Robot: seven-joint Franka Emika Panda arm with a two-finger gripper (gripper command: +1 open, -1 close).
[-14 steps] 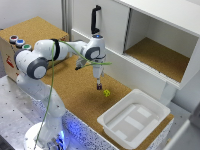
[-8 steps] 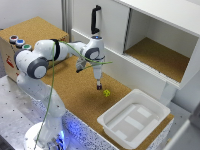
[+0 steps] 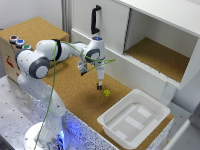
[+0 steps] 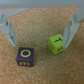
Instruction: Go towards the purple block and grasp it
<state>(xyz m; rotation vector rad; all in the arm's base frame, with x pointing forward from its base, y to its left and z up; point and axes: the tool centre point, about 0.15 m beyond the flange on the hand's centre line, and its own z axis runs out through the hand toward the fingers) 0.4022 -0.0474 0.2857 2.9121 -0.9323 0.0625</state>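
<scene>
Exterior view: the white arm's gripper (image 3: 99, 86) hangs low over the cork tabletop (image 3: 75, 95), its tip partly hiding the small purple cube; a small yellow-green cube (image 3: 106, 93) lies at its four o'clock.

Wrist view: the jaws stand spread, released. The purple cube (image 4: 26, 57) lies on the cork at seven o'clock from the gripper's (image 4: 40, 30) midpoint, untouched.

A cork-topped table (image 3: 75, 95) stands against a white open cabinet (image 3: 165, 45) bearing a black handle (image 3: 94, 20).

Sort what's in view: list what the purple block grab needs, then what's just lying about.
Needed: purple block, gripper, open above it.

Lying about: yellow-green block, white tray, black handle, open cabinet shelf.
</scene>
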